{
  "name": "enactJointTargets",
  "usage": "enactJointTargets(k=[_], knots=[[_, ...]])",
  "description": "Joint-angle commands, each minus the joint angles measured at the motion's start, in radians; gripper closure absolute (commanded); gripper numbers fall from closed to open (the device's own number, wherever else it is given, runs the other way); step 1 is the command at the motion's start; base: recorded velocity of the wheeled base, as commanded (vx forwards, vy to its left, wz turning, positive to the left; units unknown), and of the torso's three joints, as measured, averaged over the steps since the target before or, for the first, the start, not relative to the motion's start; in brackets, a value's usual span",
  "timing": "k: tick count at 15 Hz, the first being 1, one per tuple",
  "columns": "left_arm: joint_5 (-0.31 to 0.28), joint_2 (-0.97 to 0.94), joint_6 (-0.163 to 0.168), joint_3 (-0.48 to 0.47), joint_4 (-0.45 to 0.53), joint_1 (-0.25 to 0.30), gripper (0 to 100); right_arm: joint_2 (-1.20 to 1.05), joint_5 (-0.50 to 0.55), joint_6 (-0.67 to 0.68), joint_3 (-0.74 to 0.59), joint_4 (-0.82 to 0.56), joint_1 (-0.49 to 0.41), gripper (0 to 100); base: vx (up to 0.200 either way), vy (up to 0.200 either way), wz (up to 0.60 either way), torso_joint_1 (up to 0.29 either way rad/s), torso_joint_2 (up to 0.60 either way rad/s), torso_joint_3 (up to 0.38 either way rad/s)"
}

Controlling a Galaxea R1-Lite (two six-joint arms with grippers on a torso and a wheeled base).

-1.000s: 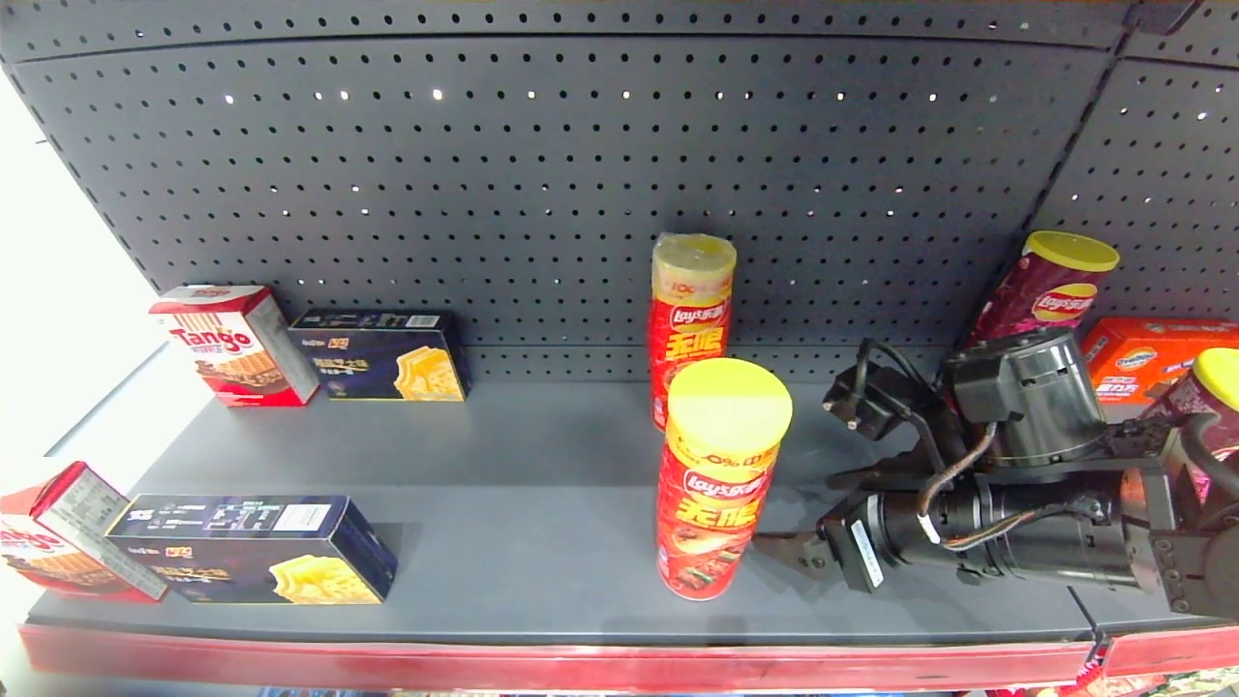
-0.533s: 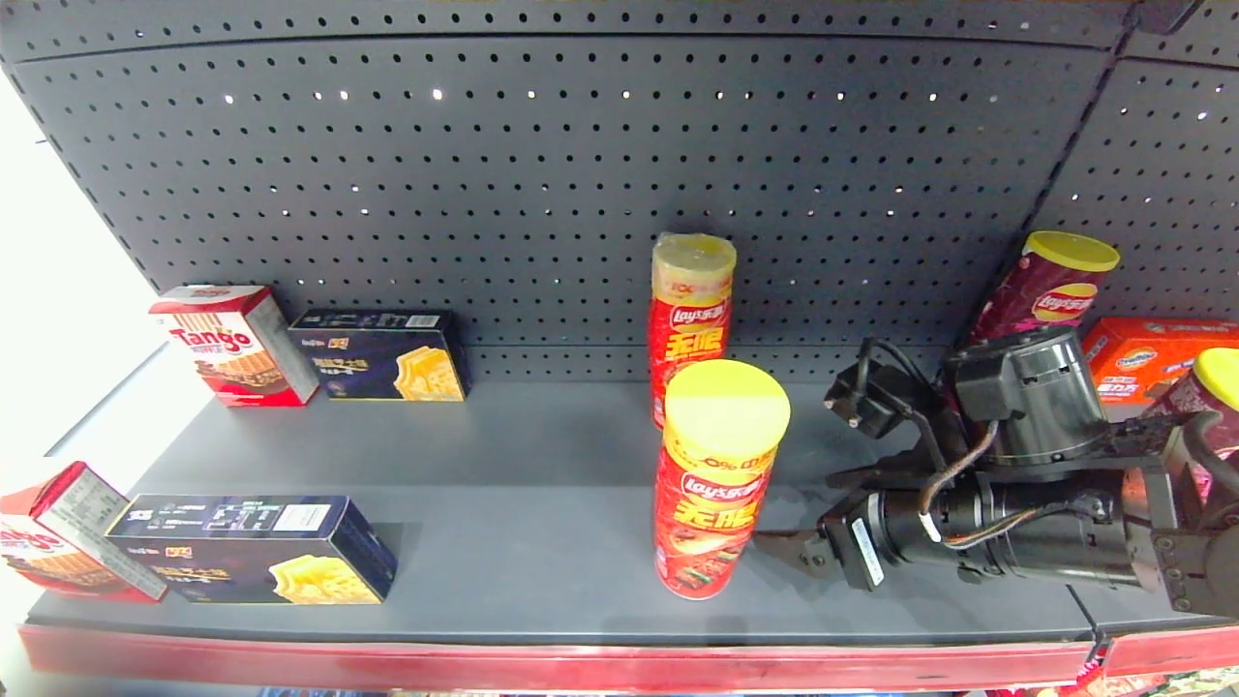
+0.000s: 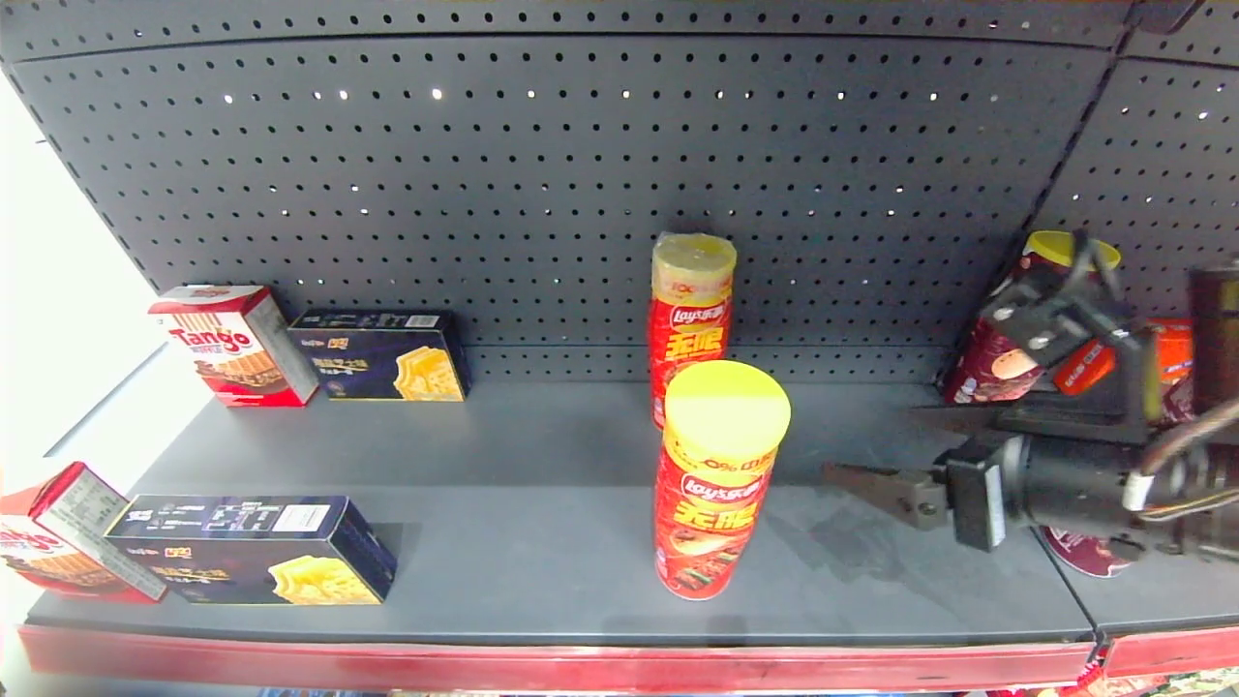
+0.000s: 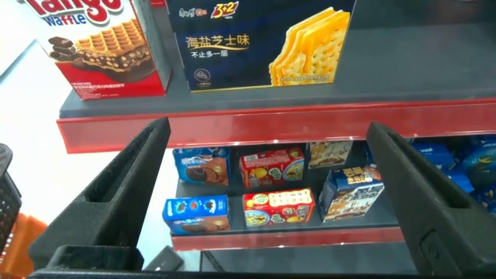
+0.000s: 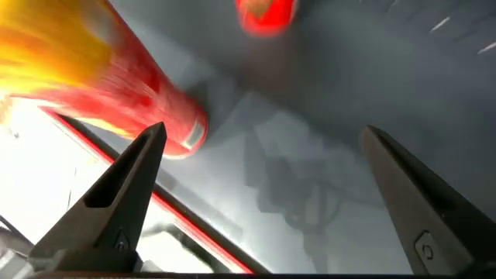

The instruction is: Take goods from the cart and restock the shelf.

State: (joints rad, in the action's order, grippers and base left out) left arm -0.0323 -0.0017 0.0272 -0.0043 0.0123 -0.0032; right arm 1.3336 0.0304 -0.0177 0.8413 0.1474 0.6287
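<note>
The right arm [image 3: 1074, 484] covers much of the right end of the shelf [image 3: 484, 503]. There we make out 1 maroon can [image 3: 1007, 339] at the back and the base of a 2nd maroon can [image 3: 1084, 557] under the arm, both mostly hidden, plus slivers of an orange box [image 3: 1166, 344]. At the left edge 1 wafer box [image 3: 58, 542] is cut off.

The front red can [image 3: 721, 474] stands upright near the shelf's front edge, long axis vertical, yellow lid up. It is near the right gripper [image 3: 871, 443] but apart from it. That gripper's fingers are spread wide with nothing between them. The left gripper [image 4: 267, 128], out before the shelf's red front lip, is likewise spread wide and empty.

We count 2 red cans, the rear red can [image 3: 689, 319] by the pegboard, 2 wafer boxes and 2 dark blue cracker boxes [image 3: 382, 353].
</note>
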Motion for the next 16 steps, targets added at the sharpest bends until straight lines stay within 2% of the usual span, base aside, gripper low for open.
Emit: enactJointTargets(k=[1, 3, 7, 10, 11, 12, 13, 14, 16], knots=[[0.0, 0.002, 0.0, 0.0, 0.001, 0.0, 0, -0.277, 0.002, 0.001, -0.051, 0.007, -0.017, 0, 0.0, 0.0, 0.0, 0.0, 0.0, 0.0], [0.0, 0.002, 0.0, 0.0, 0.0, 0.0, 0, -0.439, 0.003, -0.001, -0.123, 0.015, -0.023, 0, 0.0, 0.0, 0.0, 0.0, 0.0, 0.0], [-0.001, 0.002, 0.002, 0.0, 0.003, 0.0, 0, -0.738, 0.034, 0.001, -0.3, 0.0, -0.112, 0, 0.0, 0.0, 0.0, 0.0, 0.0, 0.0], [-0.003, 0.002, 0.005, 0.001, 0.0, 0.0, 0, -1.022, 0.032, 0.001, -0.528, -0.058, -0.187, 0, 0.0, 0.0, 0.0, 0.0, 0.0, 0.0], [-0.003, 0.002, 0.008, 0.001, -0.002, 0.0, 0, -1.148, 0.031, 0.001, -0.628, -0.103, -0.198, 0, 0.0, 0.0, 0.0, 0.0, 0.0, 0.0], [-0.003, 0.002, 0.008, 0.001, -0.002, 0.0, 0, -1.148, 0.031, 0.001, -0.628, -0.103, -0.198, 0, 0.0, 0.0, 0.0, 0.0, 0.0, 0.0], [-0.003, 0.002, 0.017, 0.001, -0.002, 0.0, 0, -1.292, 0.032, 0.002, -0.735, -0.169, -0.198, 0, 0.0, 0.0, 0.0, 0.0, 0.0, 0.0], [-0.003, 0.002, 0.017, 0.001, -0.002, 0.0, 0, -1.334, 0.036, 0.002, -0.791, -0.197, -0.198, 0, 0.0, 0.0, 0.0, 0.0, 0.0, 0.0], [-0.004, 0.002, 0.016, 0.001, 0.0, 0.0, 0, -1.334, 0.048, 0.002, -0.794, -0.201, -0.201, 0, 0.0, 0.0, 0.0, 0.0, 0.0, 0.0]])
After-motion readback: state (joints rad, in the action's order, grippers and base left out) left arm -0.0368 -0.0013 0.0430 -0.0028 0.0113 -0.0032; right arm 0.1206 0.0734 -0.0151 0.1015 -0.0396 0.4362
